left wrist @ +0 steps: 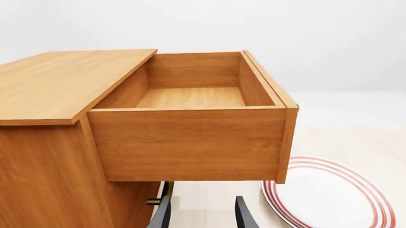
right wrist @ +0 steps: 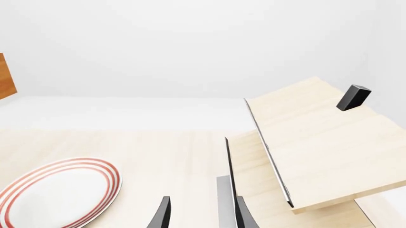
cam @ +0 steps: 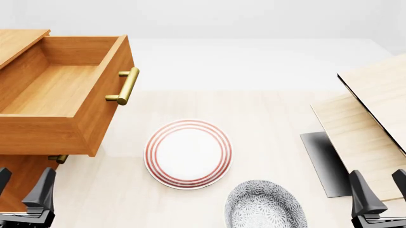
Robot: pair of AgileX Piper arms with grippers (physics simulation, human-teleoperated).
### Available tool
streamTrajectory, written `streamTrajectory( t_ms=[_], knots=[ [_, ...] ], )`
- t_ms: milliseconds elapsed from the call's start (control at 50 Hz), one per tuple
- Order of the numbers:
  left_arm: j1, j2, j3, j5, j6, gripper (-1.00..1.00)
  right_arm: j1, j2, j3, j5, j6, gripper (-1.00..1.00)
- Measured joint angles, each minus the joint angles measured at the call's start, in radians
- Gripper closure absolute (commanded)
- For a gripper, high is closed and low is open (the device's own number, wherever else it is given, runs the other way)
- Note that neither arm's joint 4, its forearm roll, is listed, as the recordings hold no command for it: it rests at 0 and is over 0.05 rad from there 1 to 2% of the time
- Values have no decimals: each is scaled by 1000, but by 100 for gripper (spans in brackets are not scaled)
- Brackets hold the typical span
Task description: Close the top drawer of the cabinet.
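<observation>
The orange-brown cabinet [cam: 16, 40] stands at the table's left. Its top drawer [cam: 95, 118] is pulled far out, showing a plain empty wood interior, and its brass bar handle [cam: 124, 86] faces right. The left wrist view shows the drawer [left wrist: 190, 142] side-on, jutting from under the cabinet top [left wrist: 63, 80]. My left gripper [cam: 22, 190] is open and empty, low at the near left, below the drawer and not touching it; it also shows in the left wrist view [left wrist: 201, 216]. My right gripper [cam: 381, 190] is open and empty at the near right, far from the cabinet.
The lower drawer's brass handle [cam: 58, 158] peeks out under the top drawer. A white red-ringed plate [cam: 188, 153] lies mid-table, with a grey patterned bowl [cam: 263, 204] nearer. Pale wood panels [cam: 374, 118] and a dark slab [cam: 323, 161] stand at the right.
</observation>
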Motion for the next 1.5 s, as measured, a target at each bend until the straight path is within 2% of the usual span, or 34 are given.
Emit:
streamTrajectory(
  t_ms=[300, 700, 840, 1020, 1280, 1500],
  knots=[
    [-12, -33, -35, 48, 34, -100, 0, 0, 0, 0, 0, -100],
    [-101, 28, -138, 56, 57, -100, 0, -1, 0, 1, 0, -100],
    [-173, 47, -185, 54, 80, -100, 0, -1, 0, 1, 0, -100],
    [-306, 111, -264, 30, 102, -100, 0, 0, 0, 1, 0, -100],
    [-478, 274, -392, -64, 130, -100, 0, 0, 0, 0, 0, -100],
    [-587, 439, -505, -152, 148, -100, 0, 0, 0, -1, 0, -100]
  ],
)
